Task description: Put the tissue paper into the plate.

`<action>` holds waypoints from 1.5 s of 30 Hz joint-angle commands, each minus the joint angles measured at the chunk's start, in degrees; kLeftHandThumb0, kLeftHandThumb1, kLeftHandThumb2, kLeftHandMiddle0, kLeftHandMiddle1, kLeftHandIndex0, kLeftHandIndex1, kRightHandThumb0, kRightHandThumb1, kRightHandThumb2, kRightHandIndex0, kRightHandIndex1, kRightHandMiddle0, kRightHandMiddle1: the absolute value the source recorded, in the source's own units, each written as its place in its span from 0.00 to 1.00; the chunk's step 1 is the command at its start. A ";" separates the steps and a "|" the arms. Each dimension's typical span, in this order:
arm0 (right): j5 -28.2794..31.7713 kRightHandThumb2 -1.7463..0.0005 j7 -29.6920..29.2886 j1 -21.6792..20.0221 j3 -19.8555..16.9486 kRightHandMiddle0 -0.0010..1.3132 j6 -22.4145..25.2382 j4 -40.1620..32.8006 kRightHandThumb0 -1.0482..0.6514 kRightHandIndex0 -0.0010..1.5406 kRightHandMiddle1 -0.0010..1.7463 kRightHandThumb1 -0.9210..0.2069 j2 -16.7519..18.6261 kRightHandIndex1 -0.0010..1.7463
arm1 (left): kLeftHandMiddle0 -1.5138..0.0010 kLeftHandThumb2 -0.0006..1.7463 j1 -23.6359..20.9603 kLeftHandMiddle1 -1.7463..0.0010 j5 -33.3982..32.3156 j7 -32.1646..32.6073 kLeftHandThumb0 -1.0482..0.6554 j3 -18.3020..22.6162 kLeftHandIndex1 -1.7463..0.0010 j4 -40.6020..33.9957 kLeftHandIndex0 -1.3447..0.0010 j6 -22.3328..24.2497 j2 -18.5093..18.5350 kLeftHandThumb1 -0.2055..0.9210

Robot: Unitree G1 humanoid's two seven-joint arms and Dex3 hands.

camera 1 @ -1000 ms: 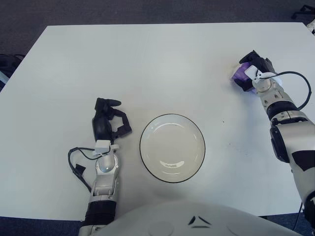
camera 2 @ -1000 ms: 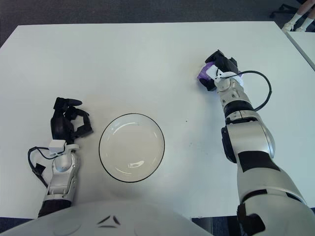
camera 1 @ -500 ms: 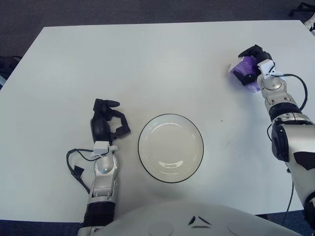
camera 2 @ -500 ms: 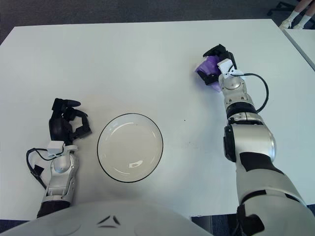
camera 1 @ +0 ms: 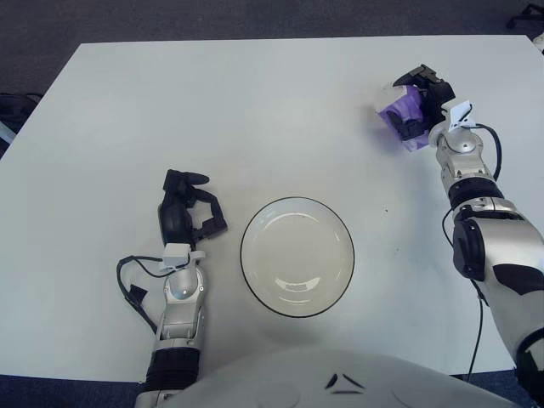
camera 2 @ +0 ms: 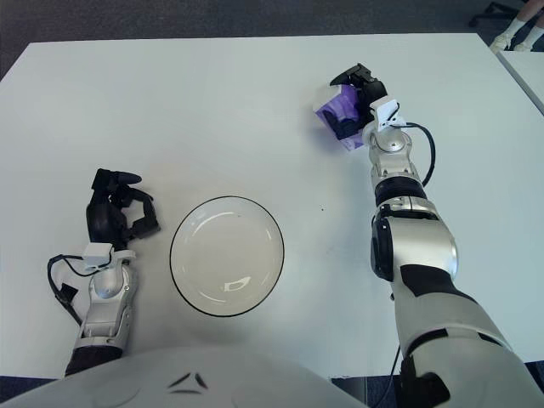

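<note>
A purple tissue pack (camera 1: 398, 113) is held off the table at the far right, with my right hand (camera 1: 416, 106) shut on it; its black fingers wrap the pack's right side. The white plate with a dark rim (camera 1: 297, 256) sits near the front middle of the white table, well to the left of and nearer than that hand. It has nothing in it. My left hand (camera 1: 189, 214) shows just left of the plate with its fingers curled and nothing in them.
The white table (camera 1: 255, 119) spans the whole view, with dark floor beyond its far edge. A black cable (camera 1: 136, 285) loops beside my left forearm, and another cable (camera 1: 491, 157) runs along my right wrist.
My right hand has lifted the purple tissue pack and carried it to the left and away from me. The left hand and the plate have stayed put.
</note>
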 commanded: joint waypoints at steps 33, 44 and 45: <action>8.31 0.00 17.01 20.65 10.34 0.54 -0.47 -52.42 0.62 0.63 1.00 0.91 4.52 0.92 | 0.55 0.82 1.96 0.00 0.88 0.21 0.61 0.17 0.00 6.62 0.68 3.81 -0.36 0.39; 11.94 0.00 27.81 21.00 15.47 0.54 -2.71 -56.30 0.62 0.64 1.00 0.92 3.10 0.91 | 0.54 0.83 1.43 0.00 0.86 -0.18 0.61 0.02 0.00 7.35 0.68 2.78 0.23 0.38; 13.14 0.00 29.11 21.45 16.04 0.54 -1.45 -57.52 0.62 0.65 1.00 0.92 2.89 0.90 | 0.55 0.82 1.39 0.00 0.84 -0.15 0.61 0.00 0.00 7.34 0.68 2.78 0.22 0.39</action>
